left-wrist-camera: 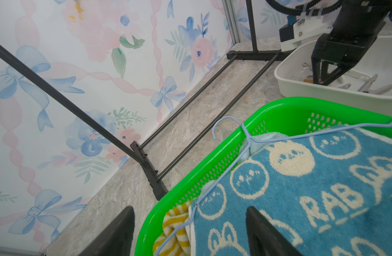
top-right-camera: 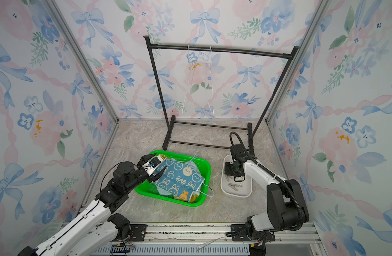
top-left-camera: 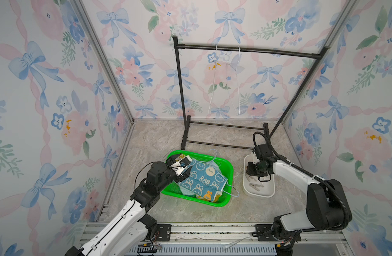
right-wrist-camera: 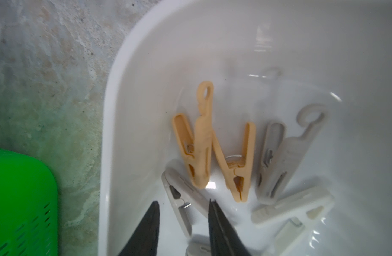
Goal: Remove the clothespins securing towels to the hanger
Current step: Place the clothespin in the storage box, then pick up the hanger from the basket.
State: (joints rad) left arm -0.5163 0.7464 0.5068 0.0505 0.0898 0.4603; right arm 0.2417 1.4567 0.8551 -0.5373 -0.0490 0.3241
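Fingers of the right gripper (right-wrist-camera: 183, 201) stand apart, empty, just above the clothespins (right-wrist-camera: 232, 164) lying loose in the white tray (right-wrist-camera: 128, 110). The left gripper (left-wrist-camera: 189, 208) gapes, empty, over the green basket (left-wrist-camera: 279, 110) holding the towels (left-wrist-camera: 301, 199). No clip shows on them, so removal looks finished.

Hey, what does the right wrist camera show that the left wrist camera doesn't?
Right wrist only: two tan clothespins seen whole, among grey and white ones. Left wrist only: the blue bunny towel, the yellow-striped towel, the blue wire hanger and the black rack. Both: the white bin and the green basket.
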